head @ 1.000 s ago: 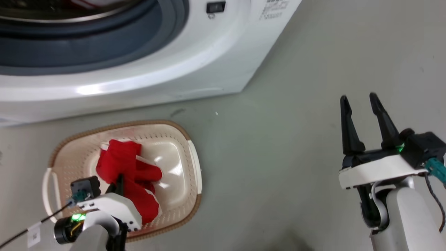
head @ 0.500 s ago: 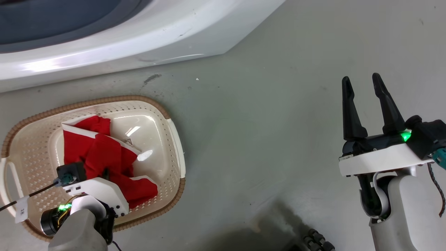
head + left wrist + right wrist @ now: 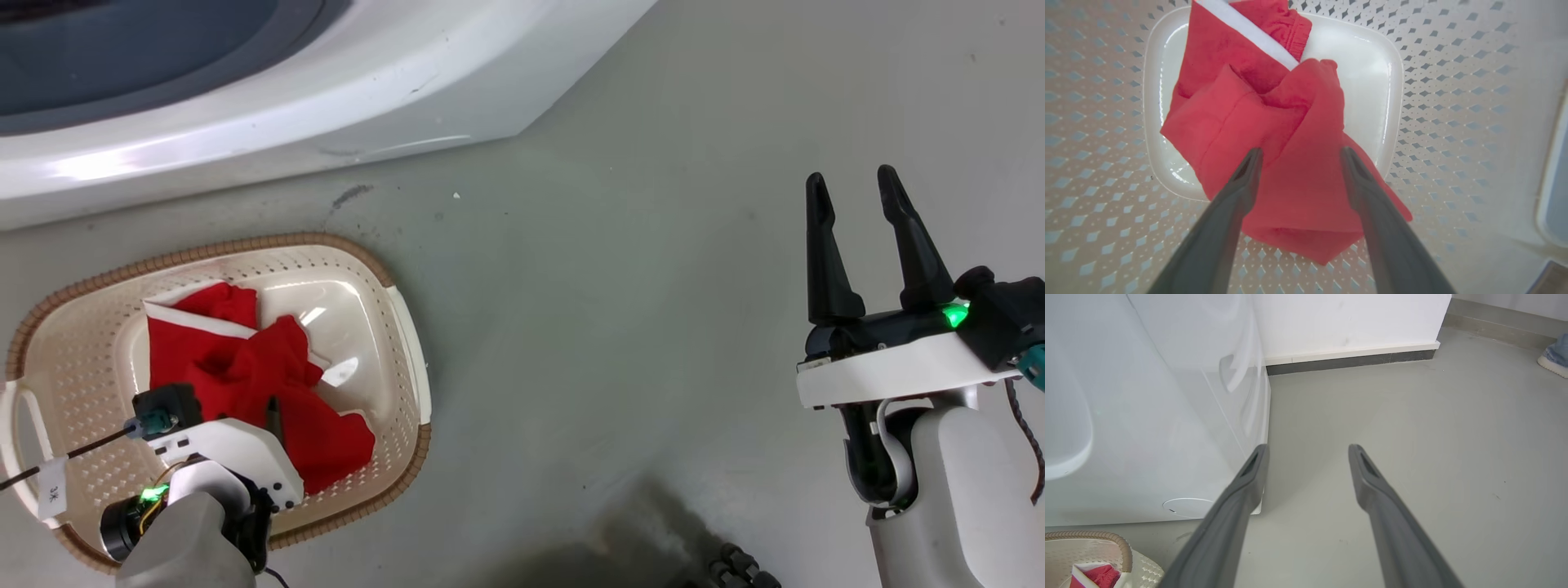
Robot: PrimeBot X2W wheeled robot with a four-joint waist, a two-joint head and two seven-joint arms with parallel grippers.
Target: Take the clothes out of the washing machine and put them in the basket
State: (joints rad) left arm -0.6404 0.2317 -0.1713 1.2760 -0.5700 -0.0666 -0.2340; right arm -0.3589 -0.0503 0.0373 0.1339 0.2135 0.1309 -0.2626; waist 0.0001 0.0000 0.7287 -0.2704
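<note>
- Left gripper (image 3: 1300,153): jaws apart, nothing held, just over the clothes (image 3: 1274,122) in the basket (image 3: 1453,102).
- Right gripper (image 3: 852,176): jaws apart, empty, over the floor (image 3: 620,343), well apart from the basket.
- Basket near the washing machine (image 3: 326,106).
- Clothes look soft, light and limp; pinch a raised fold.

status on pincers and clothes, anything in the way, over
Left pincer open over clothes in basket. Right pincer open, empty, above floor. Person's shoe far off, not in the way.
</note>
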